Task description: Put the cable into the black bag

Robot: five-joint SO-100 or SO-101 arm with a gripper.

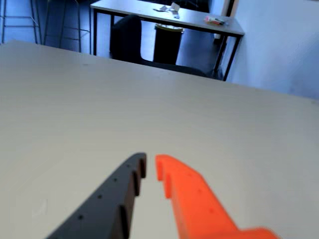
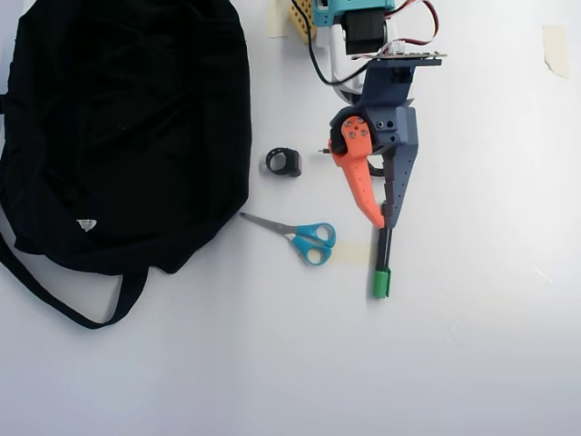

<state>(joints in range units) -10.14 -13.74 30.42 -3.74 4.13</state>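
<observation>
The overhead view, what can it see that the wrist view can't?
Only the overhead view shows the black bag, the blue-handled scissors, a small black ring clip and a green-capped marker poking out under the arm. The cable is mostly hidden by the arm. Only the wrist view shows another table and a dark chair behind. Both show the gripper, fingers nearly together, and the pale table.

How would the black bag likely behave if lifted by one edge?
The black bag looks like soft fabric lying flat with a rumpled outline, so it would probably sag and fold rather than hold its shape. Its strap trails loose on the table and may drag or snag.
</observation>
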